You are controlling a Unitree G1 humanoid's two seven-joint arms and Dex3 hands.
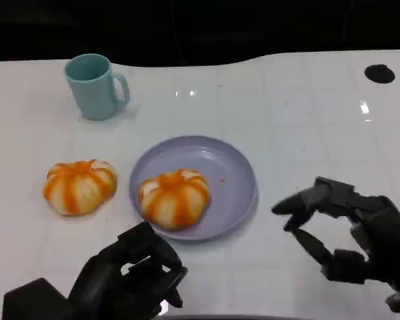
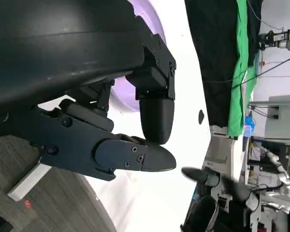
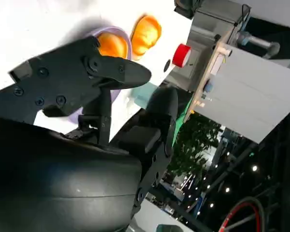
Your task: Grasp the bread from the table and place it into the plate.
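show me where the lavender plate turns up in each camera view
Head view: the round lavender plate sits mid-table with one orange-striped bread roll on it.
Left wrist view: a lavender sliver shows past the left hand.
Right wrist view: a lavender rim shows beyond the right hand, under the roll.
Shared landmark: the white table.

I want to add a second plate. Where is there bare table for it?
The widest bare patch lies right of the plate, up to the far edge and above the right hand. A smaller one sits between the cup and the plate. It is crowded around the loose bread, the plate and the left hand.
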